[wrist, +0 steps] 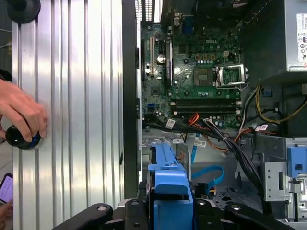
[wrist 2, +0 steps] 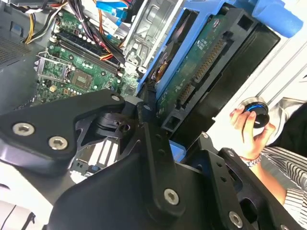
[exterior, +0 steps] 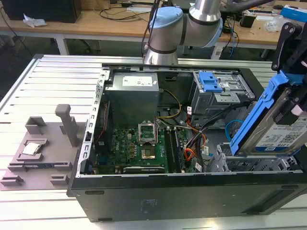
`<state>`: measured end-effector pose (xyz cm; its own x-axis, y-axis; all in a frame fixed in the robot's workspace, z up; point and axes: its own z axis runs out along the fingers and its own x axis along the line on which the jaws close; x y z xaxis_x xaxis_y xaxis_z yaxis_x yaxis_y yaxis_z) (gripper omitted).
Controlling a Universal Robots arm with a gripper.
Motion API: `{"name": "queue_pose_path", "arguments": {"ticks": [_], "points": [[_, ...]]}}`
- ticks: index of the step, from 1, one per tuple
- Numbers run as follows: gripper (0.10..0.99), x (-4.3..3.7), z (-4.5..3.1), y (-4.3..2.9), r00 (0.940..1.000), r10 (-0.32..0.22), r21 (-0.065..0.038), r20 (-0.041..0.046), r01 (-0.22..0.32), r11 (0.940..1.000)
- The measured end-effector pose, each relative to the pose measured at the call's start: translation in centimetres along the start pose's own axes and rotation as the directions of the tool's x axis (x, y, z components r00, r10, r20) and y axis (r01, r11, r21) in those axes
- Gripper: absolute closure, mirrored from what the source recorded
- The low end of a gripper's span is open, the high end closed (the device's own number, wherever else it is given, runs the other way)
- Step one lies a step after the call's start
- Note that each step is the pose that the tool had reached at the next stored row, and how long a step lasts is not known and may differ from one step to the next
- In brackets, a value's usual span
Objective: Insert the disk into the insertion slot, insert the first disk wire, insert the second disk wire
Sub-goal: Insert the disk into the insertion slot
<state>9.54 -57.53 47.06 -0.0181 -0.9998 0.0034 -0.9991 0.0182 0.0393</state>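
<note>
Exterior view: open black computer case [exterior: 168,201] on its side on ribbed aluminium table [exterior: 48,81]. Flat silver rectangular blue-framed disk [exterior: 280,132] steeply tilted, raised over case's end at the exterior view's right, above grey perforated sheet-metal insertion slot [exterior: 218,162] inside case; not seated. Black gripper [exterior: 291,103] clenched on disk.

Second wrist view: gripper [wrist 2: 177,120] clamps disk [wrist 2: 192,72] by its edges; green circuit underside exposed.

First wrist view: disk [wrist: 169,177] over case interior. Person's hand [wrist: 21,112] outside case, on black round knob [wrist: 19,138].
</note>
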Motion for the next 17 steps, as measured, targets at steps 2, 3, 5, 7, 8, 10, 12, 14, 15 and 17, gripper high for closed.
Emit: {"name": "queue_pose_path", "arguments": {"ticks": [2, 3, 5, 7, 8, 10, 12, 14, 15, 17], "points": [[0.722, 0.00, 0.45, 0.04, 1.0000, 0.000, 0.000, 0.0001, 0.000, 1.0000], [0.722, 0.00, 0.58, 0.06, 1.0000, 0.000, 0.000, 0.0000, 0.000, 1.0000], [0.722, 0.00, 0.75, 0.08, 1.0000, 0.000, 0.000, 0.0001, 0.000, 1.0000], [0.722, 0.00, 1.10, 0.13, 1.0000, 0.000, 0.000, 0.0000, 0.000, 1.0000], [0.722, 0.00, 1.35, 0.19, 1.0000, 0.000, 0.000, 0.0000, 0.000, 1.0000], [0.722, 0.00, 1.49, 0.25, 1.0000, 0.000, 0.000, 0.0001, 0.000, 1.0000], [0.722, 0.00, 1.67, 0.32, 1.0000, 0.000, 0.000, 0.0001, 0.000, 1.0000], [0.722, 0.00, 1.89, 0.37, 1.0000, 0.000, 0.000, 0.0000, 0.000, 1.0000], [0.722, 0.00, 2.00, 0.38, 1.0000, 0.000, 0.000, 0.0001, 0.000, 1.0000], [0.722, 0.00, 2.11, 0.40, 1.0000, 0.000, 0.000, 0.0001, 0.000, 1.0000]]}}
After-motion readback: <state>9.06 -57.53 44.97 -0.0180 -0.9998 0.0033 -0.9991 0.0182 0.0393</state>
